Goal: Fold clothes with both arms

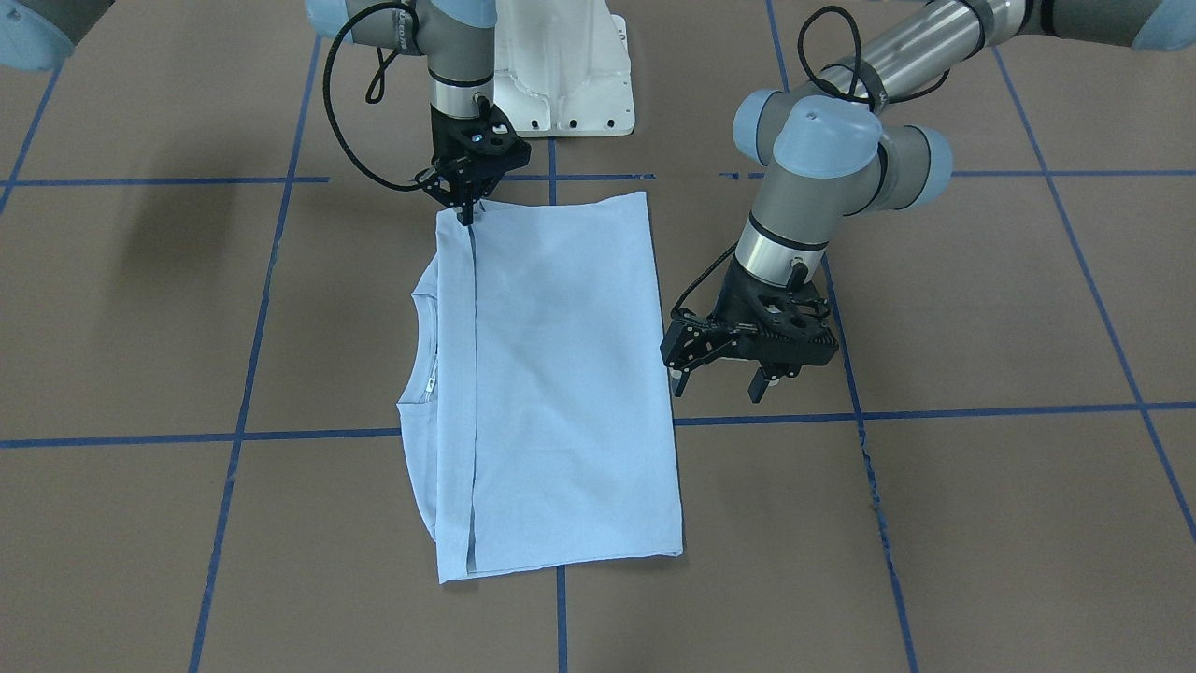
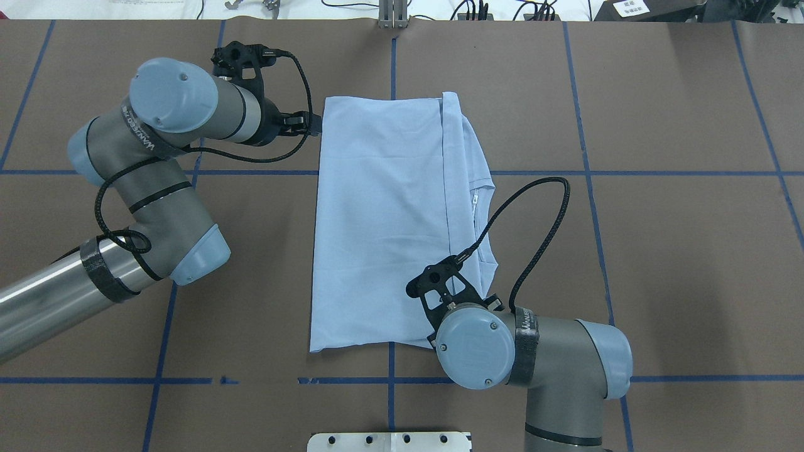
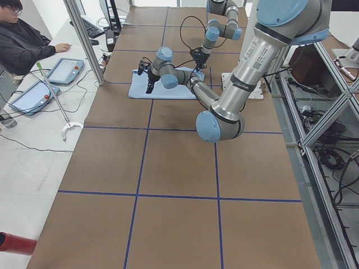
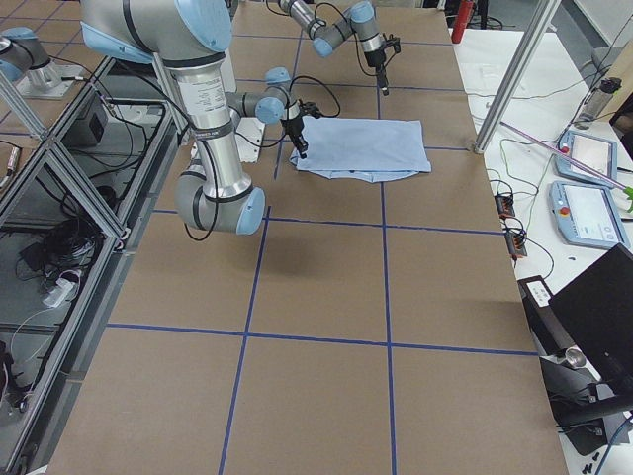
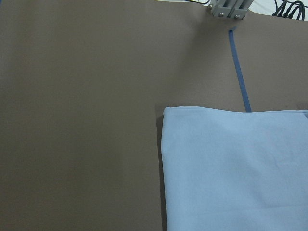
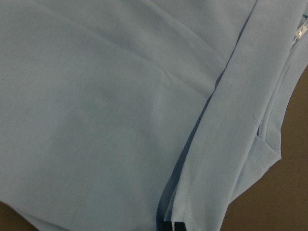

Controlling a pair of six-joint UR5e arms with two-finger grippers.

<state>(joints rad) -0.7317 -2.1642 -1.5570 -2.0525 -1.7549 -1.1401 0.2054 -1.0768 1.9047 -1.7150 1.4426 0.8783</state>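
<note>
Overhead exterior coverage was taken up by a light blue T-shirt point(image 2: 377, 220), laid flat on the brown table point(image 2: 659, 263) and folded into a tall rectangle. It was spread across a crossing of blue tape lines point(image 2: 628, 172). A hemmed edge was laid lengthwise over the body. Beyond it, on the robot's right side, the ribbed collar point(image 1: 428, 327) and its label point(image 2: 473, 202) were left exposed.

The right gripper point(image 1: 464, 217) was pointed straight down at the end of that hem nearest the white pedestal base point(image 1: 570, 84). Its fingers were drawn together on the cloth. In the right wrist view, the dark fingertips point(image 6: 172, 226) were seen at the bottom edge, pressed against the stitched hem.

The left gripper point(image 1: 721, 383) was held over the table just beside the shirt's opposite long edge, clear of the fabric, with its fingers spread apart. In the left wrist view, one square corner of the shirt was framed against the table.
</note>
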